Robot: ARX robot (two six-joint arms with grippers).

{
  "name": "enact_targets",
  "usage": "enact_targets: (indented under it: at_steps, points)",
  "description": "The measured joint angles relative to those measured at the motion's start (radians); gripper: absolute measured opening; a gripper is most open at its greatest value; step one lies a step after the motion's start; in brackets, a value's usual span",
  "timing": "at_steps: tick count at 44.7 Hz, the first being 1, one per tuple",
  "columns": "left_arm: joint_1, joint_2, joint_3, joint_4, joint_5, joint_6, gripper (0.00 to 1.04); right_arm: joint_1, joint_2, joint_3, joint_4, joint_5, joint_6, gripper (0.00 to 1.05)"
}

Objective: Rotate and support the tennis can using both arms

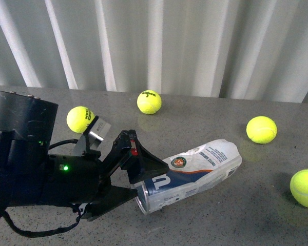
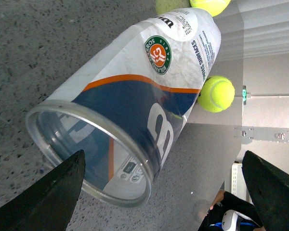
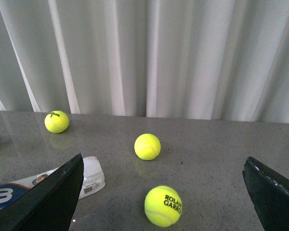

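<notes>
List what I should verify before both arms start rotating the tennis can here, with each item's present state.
1. The tennis can lies on its side on the table, none of it lifted: ok.
2. The left hand is open, with its fingers on either side of the can's open rim: ok.
3. The left fingers touch the can: cannot tell.
4. The right hand is at the can to support it: not ok. It is open and the can lies outside its fingers.
5. The tennis balls keep clear of the can: ok, all four lie apart from it.
</notes>
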Motion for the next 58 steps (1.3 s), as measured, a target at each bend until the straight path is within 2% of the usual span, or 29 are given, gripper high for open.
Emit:
enact_targets:
  at_steps: [12,20,24,32,37,39,48,53,54,58]
  points:
    - [-0.035,0.061,0.076,-0.024,-0.025,-0.036,0.96,0.0,0.0,0.0,0.0,0.0,0.0,0.98]
    - [-0.035,0.091,0.086,-0.035,-0.036,-0.073,0.73,0.0,0.0,0.0,0.0,0.0,0.0,0.98]
    - [-0.033,0.097,0.087,-0.041,-0.046,-0.093,0.55,0.0,0.0,0.0,0.0,0.0,0.0,0.98]
    - [-0.025,0.087,0.086,-0.029,-0.026,-0.121,0.3,0.0,0.0,0.0,0.0,0.0,0.0,0.98]
    - [-0.021,0.034,0.072,-0.064,-0.019,-0.125,0.1,0.0,0.0,0.0,0.0,0.0,0.0,0.98]
    - [-0.018,-0.014,0.065,-0.109,-0.002,-0.12,0.03,0.0,0.0,0.0,0.0,0.0,0.0,0.98]
    - [0.002,-0.274,0.132,-0.553,-0.024,0.095,0.04,0.0,0.0,0.0,0.0,0.0,0.0,0.98]
    - [0.014,-0.362,0.264,-0.855,-0.095,0.29,0.04,0.0,0.0,0.0,0.0,0.0,0.0,0.98]
    - [0.017,-0.38,0.318,-0.955,-0.128,0.359,0.04,0.0,0.0,0.0,0.0,0.0,0.0,0.98]
    - [0.018,-0.397,0.467,-1.199,-0.236,0.541,0.04,0.0,0.0,0.0,0.0,0.0,0.0,0.98]
